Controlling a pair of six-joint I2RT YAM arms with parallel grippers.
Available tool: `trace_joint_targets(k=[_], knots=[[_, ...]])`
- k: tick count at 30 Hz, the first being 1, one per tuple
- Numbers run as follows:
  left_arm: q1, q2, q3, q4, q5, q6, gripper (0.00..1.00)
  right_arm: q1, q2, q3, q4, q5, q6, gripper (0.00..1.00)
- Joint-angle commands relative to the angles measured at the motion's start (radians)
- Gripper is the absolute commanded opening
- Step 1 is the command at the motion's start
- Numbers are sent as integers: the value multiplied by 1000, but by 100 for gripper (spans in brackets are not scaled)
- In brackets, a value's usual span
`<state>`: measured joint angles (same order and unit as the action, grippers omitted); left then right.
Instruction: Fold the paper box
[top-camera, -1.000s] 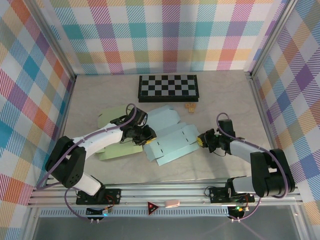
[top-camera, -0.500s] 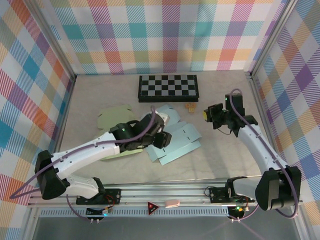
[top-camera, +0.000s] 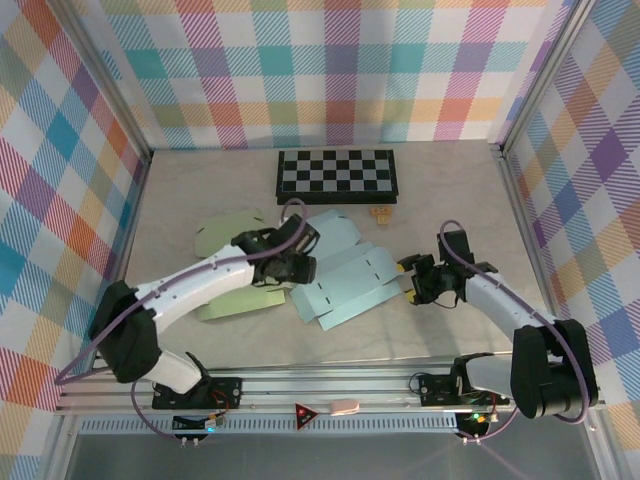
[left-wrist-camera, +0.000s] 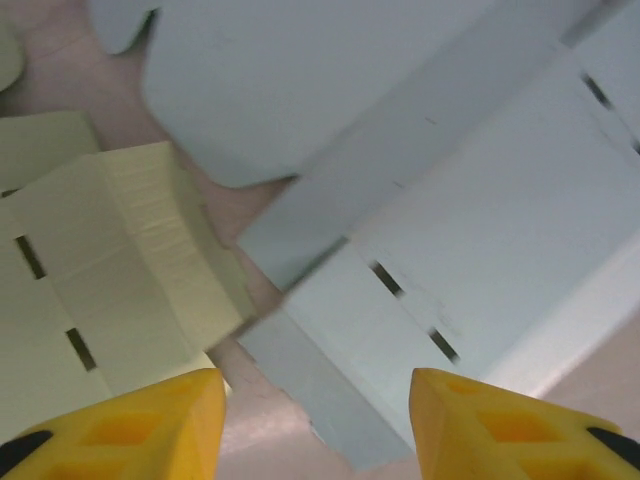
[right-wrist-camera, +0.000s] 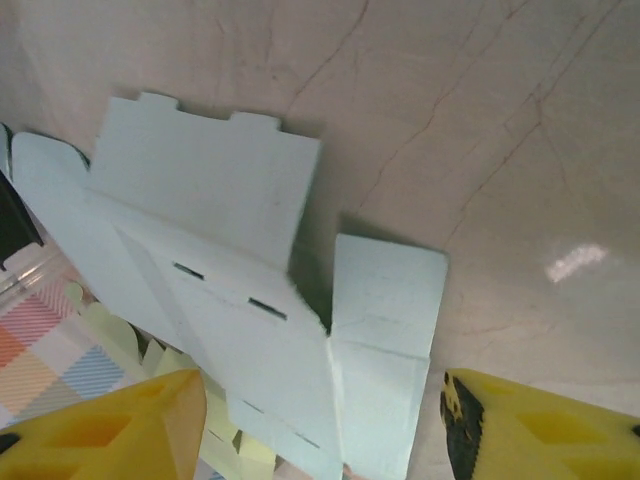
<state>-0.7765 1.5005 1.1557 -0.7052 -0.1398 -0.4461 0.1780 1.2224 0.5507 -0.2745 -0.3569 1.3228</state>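
**Blue box blank flat at table centre, both grippers open at its edges**

Top view: the light blue paper box blank (top-camera: 350, 280) lies unfolded at the centre of the table (top-camera: 450, 200). Its 9 o'clock edge lies just beside a pale green box blank (top-camera: 225, 238). The checkerboard (top-camera: 337, 176) sits at 12 o'clock, near the blue blank's far flap, with a small tan piece (top-camera: 380, 213) between them.

The left gripper (top-camera: 290, 265) is over the narrow gap between blue and green. The right gripper (top-camera: 413, 280) is at the blue blank's 3 o'clock edge, just beside the flap; I cannot tell if it touches.

Open room:
- Bare table from 2 to 5 o'clock, out to the right frame post.
- A bare strip at 6 o'clock along the front rail (top-camera: 330, 385).
- A bare patch at 10 o'clock by the plaid wall (top-camera: 60, 200).
- The gap at 12 o'clock is tight.

Left wrist view: the left gripper (left-wrist-camera: 315, 420) has its yellow fingers apart with nothing between them. Below it are the blue blank (left-wrist-camera: 480, 230) with slots and creases, and the green blank (left-wrist-camera: 110, 260) with slots and a raised fold. The raised fold does not read clearly from above.

Right wrist view: the right gripper (right-wrist-camera: 320, 420) has its fingers spread wide and holds nothing. The blue blank (right-wrist-camera: 230, 260) shows a two-tabbed flap, two slots and a square side flap with shadow under its edge. The tabletop (right-wrist-camera: 480, 120) is veined stone with a glare spot.
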Motion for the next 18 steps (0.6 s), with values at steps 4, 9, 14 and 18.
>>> trace_joint_targets(k=[4,9,14,18], knots=[[85,139,60,-1,170,-77,44,2,48,-97,413,-30,0,58],[102,200,82,38,178,-76,43,0,87,-128,513,-19,-15,51],[110,252,105,52,173,-65,43,0,113,-160,563,-13,-3,48],[125,269,107,63,176,-58,43,0,132,-198,618,-13,25,47]])
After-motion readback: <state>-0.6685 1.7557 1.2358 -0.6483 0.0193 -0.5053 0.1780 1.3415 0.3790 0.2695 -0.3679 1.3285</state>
